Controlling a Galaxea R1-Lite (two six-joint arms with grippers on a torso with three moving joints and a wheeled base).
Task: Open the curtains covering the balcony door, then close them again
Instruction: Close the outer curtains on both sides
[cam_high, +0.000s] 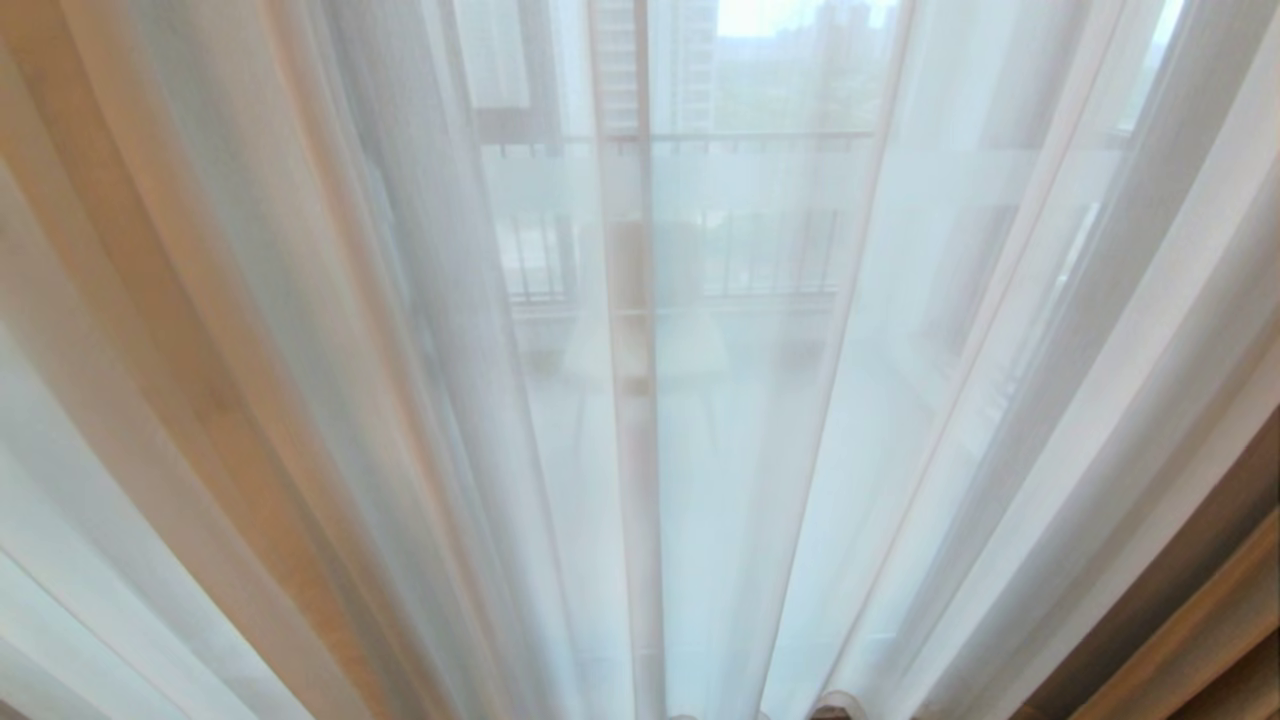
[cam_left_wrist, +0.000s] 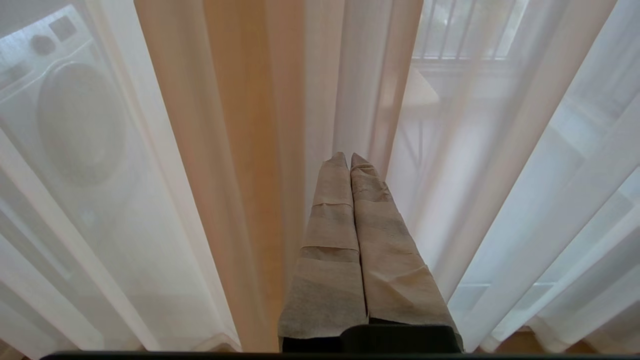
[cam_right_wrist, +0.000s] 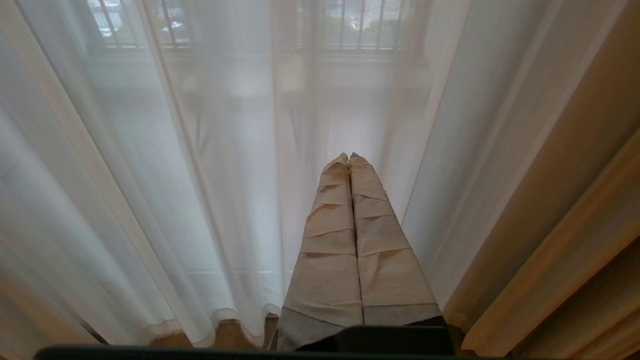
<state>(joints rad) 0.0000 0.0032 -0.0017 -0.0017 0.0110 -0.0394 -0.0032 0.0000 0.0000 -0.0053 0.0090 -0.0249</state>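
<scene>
The sheer white curtains hang drawn across the whole head view in long pleats. Behind them the balcony door shows dimly, with a pale band across its glass. A thick beige drape hangs at the lower right edge. Neither gripper appears in the head view. In the left wrist view my left gripper is shut, its tape-wrapped fingers pressed together with nothing between them, pointing at the sheer folds. My right gripper is likewise shut and empty, facing the sheer curtain, with the thick drape beside it.
A washing machine shows through the sheer fabric in the left wrist view. Balcony railing bars and a pale chair stand beyond the glass. Wooden floor is visible under the curtain hem.
</scene>
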